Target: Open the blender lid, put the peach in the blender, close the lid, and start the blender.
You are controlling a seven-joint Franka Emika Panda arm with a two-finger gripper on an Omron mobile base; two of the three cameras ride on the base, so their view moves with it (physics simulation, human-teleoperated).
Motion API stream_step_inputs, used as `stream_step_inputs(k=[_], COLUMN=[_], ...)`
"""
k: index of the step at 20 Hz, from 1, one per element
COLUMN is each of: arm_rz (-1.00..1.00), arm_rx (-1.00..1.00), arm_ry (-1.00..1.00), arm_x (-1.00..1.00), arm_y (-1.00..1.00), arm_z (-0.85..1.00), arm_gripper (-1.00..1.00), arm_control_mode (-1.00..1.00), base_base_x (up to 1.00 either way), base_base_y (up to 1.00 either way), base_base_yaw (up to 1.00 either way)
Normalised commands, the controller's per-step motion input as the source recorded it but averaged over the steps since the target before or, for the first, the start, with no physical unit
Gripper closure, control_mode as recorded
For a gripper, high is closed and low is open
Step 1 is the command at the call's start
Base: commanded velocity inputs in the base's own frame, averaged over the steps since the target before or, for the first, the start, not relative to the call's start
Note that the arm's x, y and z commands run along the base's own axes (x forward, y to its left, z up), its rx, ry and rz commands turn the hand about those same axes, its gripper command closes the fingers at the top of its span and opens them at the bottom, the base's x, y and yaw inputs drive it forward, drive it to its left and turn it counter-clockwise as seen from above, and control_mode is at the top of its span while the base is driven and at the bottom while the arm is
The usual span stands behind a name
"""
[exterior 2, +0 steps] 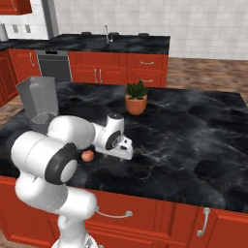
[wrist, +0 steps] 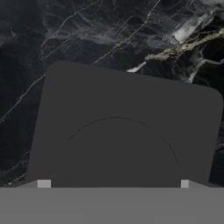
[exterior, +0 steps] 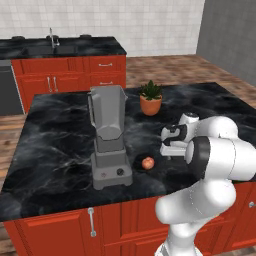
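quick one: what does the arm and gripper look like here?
Glossy white arm of fat rounded segments, with black bands at the joints and a black disc cap on the big joint. The gripper is a white blocky hand with a dark patch near the wrist. Its fingertips are small and pale grey. No cables visible.

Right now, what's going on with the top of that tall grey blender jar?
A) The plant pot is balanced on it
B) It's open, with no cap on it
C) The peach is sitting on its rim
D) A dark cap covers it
B: the blender jar's rim is bare and you can see down into it, while the flat dark blender lid lies on the black counter under the hand, and the peach sits beside the base.
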Motion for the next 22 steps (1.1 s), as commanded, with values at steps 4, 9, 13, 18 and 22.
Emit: stream_step_inputs(k=[4, 9, 13, 18, 22], arm_rz=[0.0, 0.0, 0.0, 0.0, 0.0], arm_rx=[0.0, 0.0, 0.0, 0.0, 0.0], arm_ry=[0.03, 0.07, 0.09, 0.06, 0.18], arm_x=[0.49, 0.19, 0.0, -0.01, -0.11], arm_y=[-0.01, -0.02, 0.0, -0.01, -0.03], arm_z=[-0.31, -0.15, -0.1, 0.02, 0.0], arm_gripper=[-1.0, -1.0, -1.0, -1.0, -1.0], arm_control_mode=[-1.0, -1.0, -1.0, -1.0, -1.0], base_base_x=[0.0, 0.0, 0.0, 0.0, 0.0], base_base_y=[0.0, 0.0, 0.0, 0.0, 0.0], base_base_yaw=[0.0, 0.0, 0.0, 0.0, 0.0])
